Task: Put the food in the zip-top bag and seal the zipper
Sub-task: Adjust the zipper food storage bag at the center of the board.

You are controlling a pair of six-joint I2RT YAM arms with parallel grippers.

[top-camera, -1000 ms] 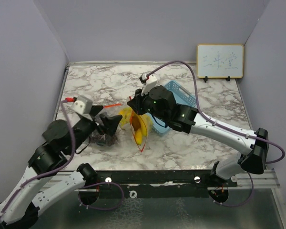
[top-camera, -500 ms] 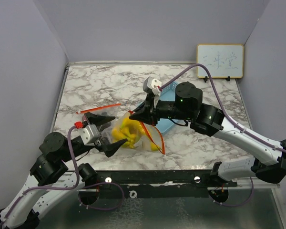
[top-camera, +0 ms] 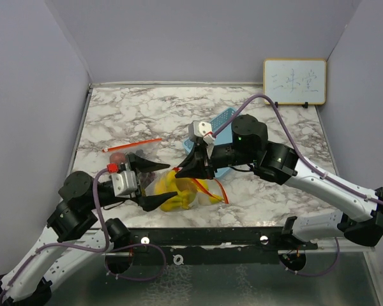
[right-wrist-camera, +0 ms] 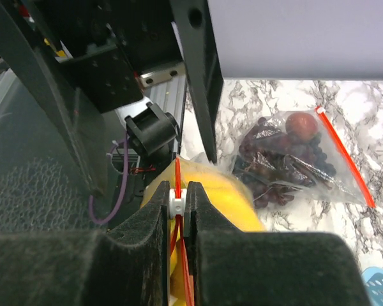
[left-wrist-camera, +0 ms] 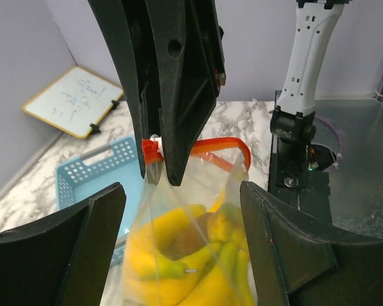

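Currently: right gripper clamped on the slider, left gripper spread around the bag

The clear zip-top plastic bag (top-camera: 205,191) lies close to the near edge of the grey-veined marble tabletop (top-camera: 147,115), left of its middle. The big bunch of yellow bananas (left-wrist-camera: 172,258) is inside it. The right gripper (top-camera: 185,172) is closed tight on the small white zipper slider (right-wrist-camera: 177,201), which sits on the red zipper track (left-wrist-camera: 223,143) at the bag's raised mouth. The left gripper (top-camera: 156,183) stands wide, one black finger (left-wrist-camera: 64,248) on each side of the bag, with a gap on each side.

A second clear bag (right-wrist-camera: 319,182), towards the left edge, holds the dark purple grape cluster (right-wrist-camera: 274,159) and the small round red fruit (right-wrist-camera: 301,125). The blue plastic mesh basket (top-camera: 233,120) sits mid-table behind the right gripper. Bare marble runs from it to the far edge. A small whiteboard (top-camera: 294,81) stands at the far right corner.
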